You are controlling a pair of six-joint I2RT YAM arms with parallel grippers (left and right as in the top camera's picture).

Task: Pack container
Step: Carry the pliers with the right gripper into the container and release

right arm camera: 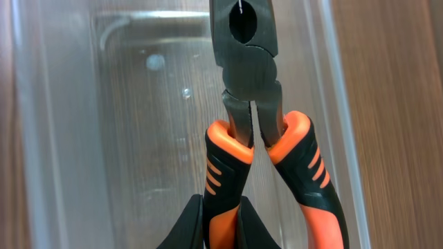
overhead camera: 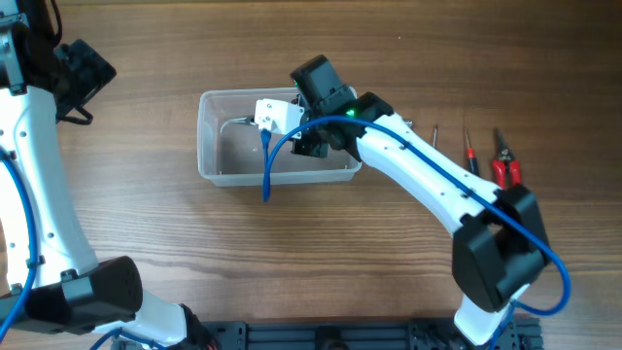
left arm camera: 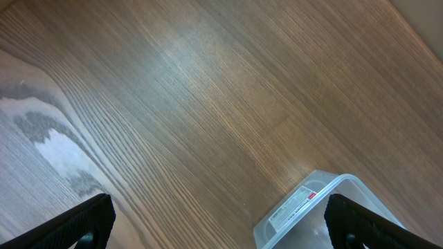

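right gripper (right arm camera: 221, 216): fingers pinch one orange handle of the pliers (right arm camera: 252, 104), so the tool hangs nose forward, the other handle free.
pliers: held over the inside of the container (overhead camera: 209, 146), above bare floor; a fair spot to let go, i'd judge, though i can't tell how high they hang.
container: mid-table (overhead camera: 146, 224), within the right arm's reach; nothing visible under the pliers.
spare tools: red pliers (overhead camera: 504, 165) and two screwdrivers (overhead camera: 470, 153) lie side by side to the right, well apart from the container, likely waiting their turn.
left gripper (left arm camera: 221, 223): far back left, fingers spread wide on nothing, seemingly parked clear of the packing.
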